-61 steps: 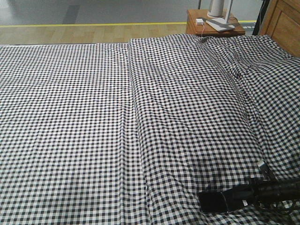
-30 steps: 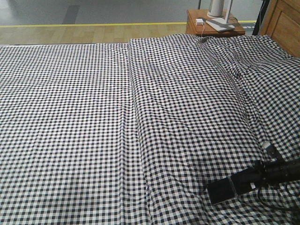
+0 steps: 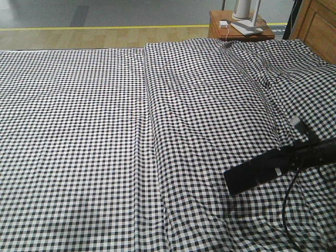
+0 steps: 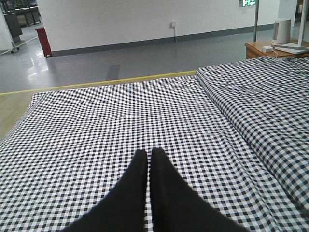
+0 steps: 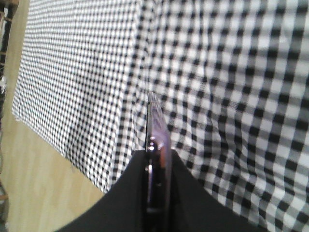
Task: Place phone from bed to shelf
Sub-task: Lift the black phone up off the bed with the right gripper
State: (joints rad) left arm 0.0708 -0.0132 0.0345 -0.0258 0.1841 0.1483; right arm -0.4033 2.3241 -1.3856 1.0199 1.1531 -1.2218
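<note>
Change: over the last second the phone (image 3: pixel 247 177) and the right gripper (image 3: pixel 276 164) rose in the front view, from the picture's lower edge to partway up the bed's right side.
Phone: a black slab, tilted with its free end lower. It was over the bed (image 3: pixel 79 131), and whether it touched the cloth could not be told.
Right gripper: clamped on one end of the phone. In the wrist view its fingers (image 5: pixel 188 193) pinched the slab edge-on, showing a pinkish rim.
Left gripper (image 4: pixel 147 153): fingertips pressed together with nothing between them, over the checked cloth.
Cable (image 3: pixel 286 210): black, hanging from the right arm above the bedding.
Nightstand (image 3: pixel 215 26): reddish-brown, beyond the bed's far right corner, carrying white items.
</note>
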